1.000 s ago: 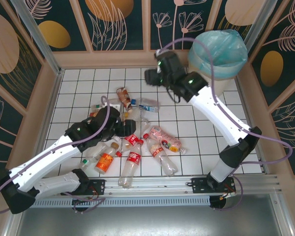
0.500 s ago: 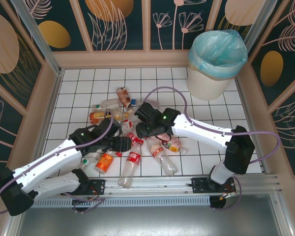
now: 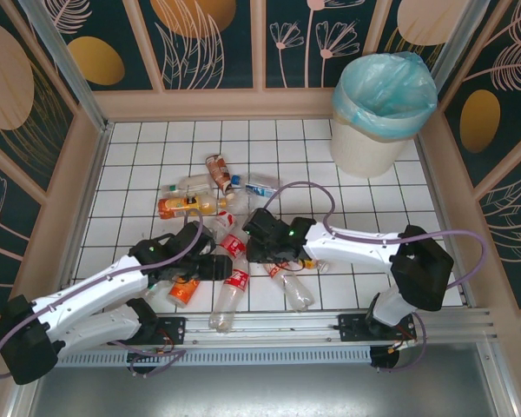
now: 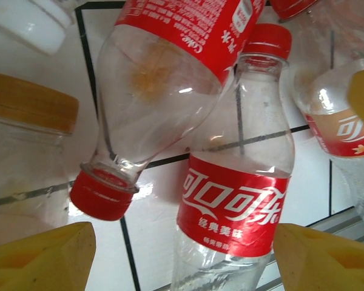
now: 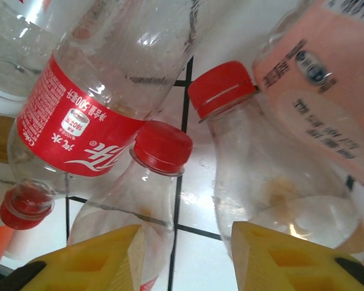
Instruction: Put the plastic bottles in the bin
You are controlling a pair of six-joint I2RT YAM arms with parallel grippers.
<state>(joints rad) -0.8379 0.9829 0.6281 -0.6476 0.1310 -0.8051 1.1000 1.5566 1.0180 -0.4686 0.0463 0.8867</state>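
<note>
While the plastic bottles (image 3: 228, 300) are lying in a loose heap across the middle of the white tiled table (image 3: 156, 143), the bin (image 3: 365, 155) is standing upright at the far right corner, well apart from them, its light blue bag (image 3: 391, 87) draping over the rim.

Heap notes: an orange-labelled bottle (image 3: 187, 206) is lying on its side at the far left of the pile, with a brown-labelled bottle (image 3: 217, 168) and a blue-labelled bottle (image 3: 260, 185) just beyond it. Nearer the arms, several red-labelled ones are crossing over each other.

Left gripper (image 3: 217, 263) is hanging low over the near left of the heap. On its wrist camera the left gripper (image 4: 182, 260) is showing its yellow fingers (image 4: 39, 257) spread wide, released, with a red-labelled bottle (image 4: 233, 206) lying between them and touching neither. A second red-capped bottle (image 4: 151, 79) is leaning across that one's neck.

Right gripper (image 3: 260, 252) is reaching down into the middle of the heap. On its wrist camera the right gripper (image 5: 185, 257) is holding its fingers apart, clamping nothing, bare tile showing in the gap. A red cap (image 5: 162, 145) is sitting just ahead of them, and a pink-labelled bottle (image 5: 327, 79) is lying to the right.
</note>
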